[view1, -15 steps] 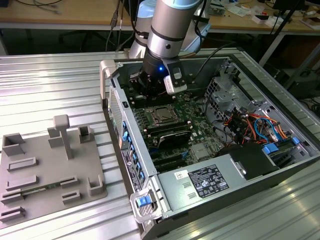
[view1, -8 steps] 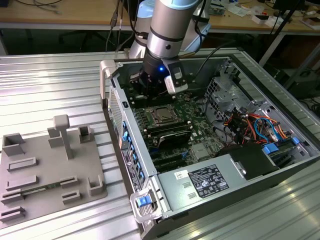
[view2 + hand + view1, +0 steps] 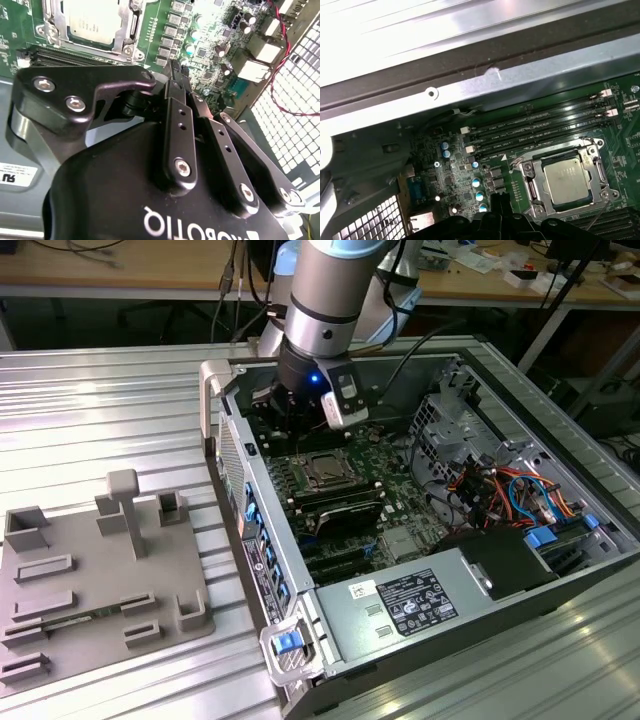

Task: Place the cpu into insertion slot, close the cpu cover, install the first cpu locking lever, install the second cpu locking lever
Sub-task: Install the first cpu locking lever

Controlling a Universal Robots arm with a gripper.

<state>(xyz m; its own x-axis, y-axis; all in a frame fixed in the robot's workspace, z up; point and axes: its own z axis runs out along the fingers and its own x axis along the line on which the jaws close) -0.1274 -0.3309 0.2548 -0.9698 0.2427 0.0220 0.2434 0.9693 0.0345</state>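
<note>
The arm (image 3: 325,300) reaches down into the open computer case (image 3: 250,502), which lies on a ribbed metal surface (image 3: 100,410). In both wrist views the jaws are pressed tip to tip with nothing between them. They hang just above the green motherboard (image 3: 445,175) beside a cluster of small capacitors (image 3: 477,182). In the exterior view they are at the far left part of the board, just beyond the socket and apart from it.

The cpu (image 3: 568,177) sits in the insertion slot (image 3: 308,478) with its silvery top face up. The cpu cover (image 3: 534,187) lies flat over it, its frame ringing the chip on all sides. A thin wire lever (image 3: 602,207) runs past one corner of the socket; I cannot tell whether it is latched.

Long black memory slots (image 3: 540,125) run alongside the socket. On the exterior view's left, a grey fixture tray (image 3: 90,585) with upright holders rests on the surface, well apart from the case. A grey power supply box (image 3: 400,605) fills the near end of the case.
</note>
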